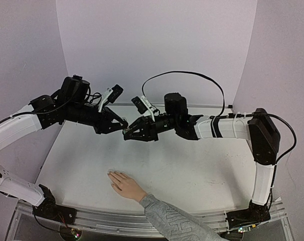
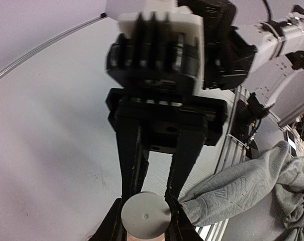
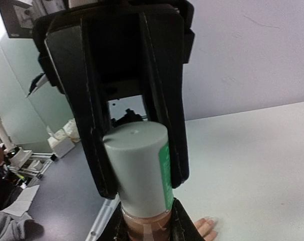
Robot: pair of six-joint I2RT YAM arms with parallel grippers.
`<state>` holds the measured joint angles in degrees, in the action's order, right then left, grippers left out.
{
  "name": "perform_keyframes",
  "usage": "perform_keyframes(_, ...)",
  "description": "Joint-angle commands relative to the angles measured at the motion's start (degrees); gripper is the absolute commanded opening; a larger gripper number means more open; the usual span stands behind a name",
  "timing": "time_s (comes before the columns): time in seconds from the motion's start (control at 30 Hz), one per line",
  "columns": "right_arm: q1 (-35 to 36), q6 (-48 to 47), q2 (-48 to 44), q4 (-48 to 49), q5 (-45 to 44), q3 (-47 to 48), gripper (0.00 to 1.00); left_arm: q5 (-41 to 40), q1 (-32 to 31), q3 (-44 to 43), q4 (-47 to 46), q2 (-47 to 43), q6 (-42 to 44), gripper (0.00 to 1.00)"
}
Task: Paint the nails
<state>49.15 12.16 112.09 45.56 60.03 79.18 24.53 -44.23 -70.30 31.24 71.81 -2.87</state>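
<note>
The left gripper pinched the pale grey cap of a small green-labelled bottle in mid-air, and the right gripper was clamped on its glass end. Below them, the pale fingernails of a grey-sleeved hand lay flat on the white table.

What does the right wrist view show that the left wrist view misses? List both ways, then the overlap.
Right wrist only: the green label, the pinkish bottle in the right claw, pale nails on the table. Left wrist only: the pattern on the grey sleeve. Both: the grey cap, with the left claw clamped on it.
</note>
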Motion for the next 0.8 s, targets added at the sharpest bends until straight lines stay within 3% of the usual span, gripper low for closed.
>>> perform_keyframes(0.0, 1.4, 10.5, -7.4, 23.1, 6.2, 3.0, 0.0, 12.6, -1.7, 2.3, 5.7, 2.6, 8.4, 0.0)
perform_keyframes(0.17, 0.5, 8.3, -9.0, 21.3, 2.7, 1.0, 0.0, 11.1, -1.7, 1.2, 5.7, 1.4, 7.8, 0.06)
perform_keyframes(0.3, 0.4, -1.4, -11.5, 11.0, -4.4, -1.1, 0.0, 3.0, -1.7, 1.0, 3.7, -1.5, 4.2, 0.24)
perform_keyframes(0.43, 0.3, -6.5, -13.6, 7.7, -13.3, -4.5, 0.0, -4.8, -1.6, 2.5, 0.3, -6.0, -1.0, 0.41)
perform_keyframes(0.67, 0.7, -9.9, -15.3, 5.3, -32.9, -7.2, 0.0, -8.7, -1.6, 4.7, -3.4, -12.7, -7.5, 0.73)
perform_keyframes(0.77, 2.7, -11.2, -15.3, 5.0, -46.2, -7.4, 0.0, -9.5, -1.6, 4.1, -5.0, -12.8, -12.4, 0.84)
